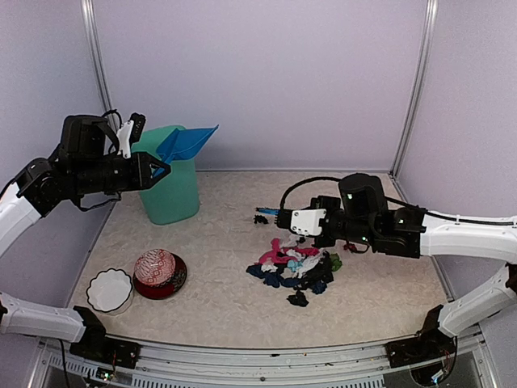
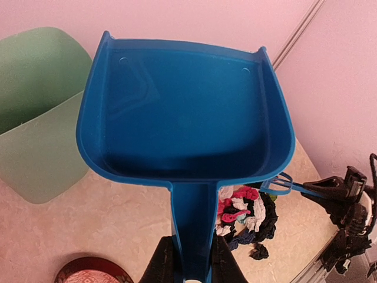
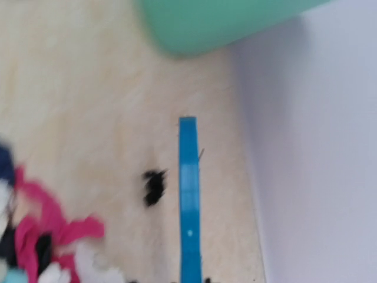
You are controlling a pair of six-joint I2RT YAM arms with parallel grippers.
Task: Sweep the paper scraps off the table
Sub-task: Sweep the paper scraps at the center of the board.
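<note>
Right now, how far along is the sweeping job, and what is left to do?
Done: hard to tell; the dustpan looks empty, raised by the green bin. In hand: the left gripper grips it by the handle; the right gripper holds the blue brush. Left: a pile of paper scraps lies on the table.

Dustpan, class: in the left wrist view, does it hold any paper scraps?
No, the dustpan shows a bare blue inside, while the paper scraps lie piled on the table.
</note>
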